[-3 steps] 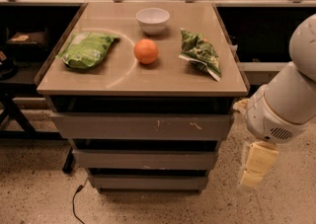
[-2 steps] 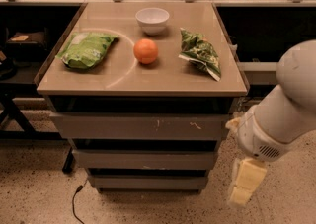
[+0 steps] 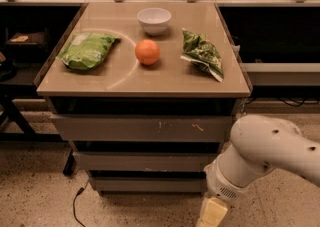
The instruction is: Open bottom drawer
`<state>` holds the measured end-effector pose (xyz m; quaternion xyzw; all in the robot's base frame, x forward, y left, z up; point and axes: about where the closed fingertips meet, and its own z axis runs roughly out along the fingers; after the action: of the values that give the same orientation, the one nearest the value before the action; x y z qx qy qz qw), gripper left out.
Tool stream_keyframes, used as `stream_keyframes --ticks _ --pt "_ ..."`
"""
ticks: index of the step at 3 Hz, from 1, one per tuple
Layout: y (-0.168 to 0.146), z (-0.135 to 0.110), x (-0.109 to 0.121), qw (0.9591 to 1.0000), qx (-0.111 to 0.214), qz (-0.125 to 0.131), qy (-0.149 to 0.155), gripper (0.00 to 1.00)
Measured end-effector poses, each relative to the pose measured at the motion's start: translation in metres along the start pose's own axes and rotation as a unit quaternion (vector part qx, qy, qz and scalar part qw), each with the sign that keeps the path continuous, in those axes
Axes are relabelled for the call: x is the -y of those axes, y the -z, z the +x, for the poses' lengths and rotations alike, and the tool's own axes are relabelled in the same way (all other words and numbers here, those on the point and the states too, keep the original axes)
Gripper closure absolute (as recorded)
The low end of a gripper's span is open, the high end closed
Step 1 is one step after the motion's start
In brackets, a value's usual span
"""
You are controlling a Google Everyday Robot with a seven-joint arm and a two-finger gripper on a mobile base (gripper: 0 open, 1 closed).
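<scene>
Three grey-brown drawers sit under a tan table top. The bottom drawer (image 3: 148, 184) is the narrowest and lowest one, with a plain front, and it is shut. Above it are the mid-width drawer (image 3: 145, 161) and the widest top drawer (image 3: 142, 128) with pale scratch marks. My gripper (image 3: 212, 214) hangs at the lower right on a white arm (image 3: 265, 151), just right of the bottom drawer's right end and close to the floor. Its tip runs off the bottom edge of the view.
On the table top (image 3: 145, 78) lie a green bag (image 3: 86, 50), an orange (image 3: 147, 52), a white bowl (image 3: 154, 20) and a second green bag (image 3: 202, 53). A black cable (image 3: 76, 203) lies on the speckled floor at the left. Dark shelving stands on both sides.
My arm has swung down and to the left, bringing the gripper lower and closer to the bottom drawer's right end. The drawers and the things on the table have not moved.
</scene>
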<state>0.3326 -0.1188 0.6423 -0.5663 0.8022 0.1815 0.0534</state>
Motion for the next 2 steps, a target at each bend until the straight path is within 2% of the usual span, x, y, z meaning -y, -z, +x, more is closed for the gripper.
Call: stream_keyframes --ticks 1,2 --pt "-0.0607 -0.0051 0.0127 0.9997 0.003 -0.019 -0.015 0.00" --pt "-0.0695 -0.0068 0.0158 0.9995 0.008 -0.022 -0.019 0.00"
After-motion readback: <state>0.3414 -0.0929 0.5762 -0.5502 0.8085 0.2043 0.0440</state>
